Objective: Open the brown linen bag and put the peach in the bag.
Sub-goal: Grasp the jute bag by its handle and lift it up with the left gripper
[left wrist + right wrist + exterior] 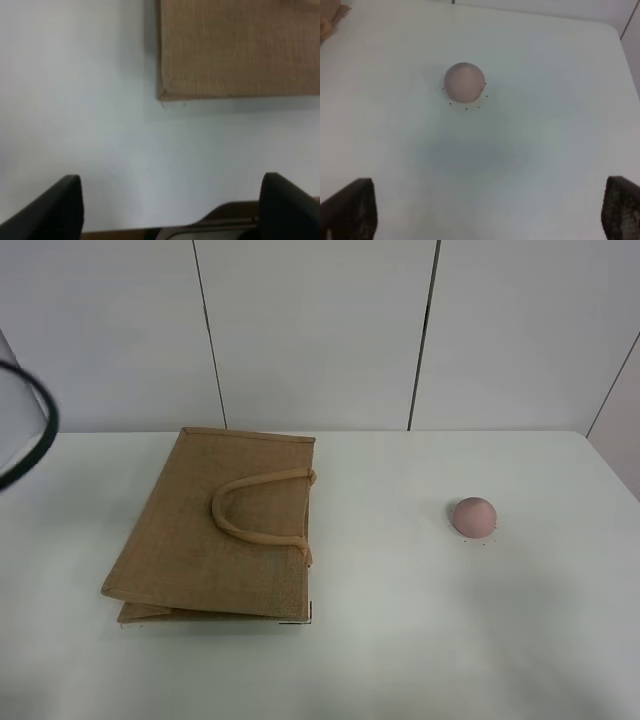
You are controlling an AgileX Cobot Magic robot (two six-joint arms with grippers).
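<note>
You are starting with nothing done; the brown linen bag [215, 530] is lying flat and closed on the bench [400, 660], left of centre, and the peach [473, 516] is sitting well apart to its right; opening and loading are both waiting; your left pincer [171, 182] is hanging spread apart near a bag corner; your right pincer [491, 185] is gaping too, the peach lying ahead, untouched.

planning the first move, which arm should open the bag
Left, likely. The brown linen bag lies flat on the left of the table, and the open left gripper faces its corner. The right gripper faces the peach instead.
</note>
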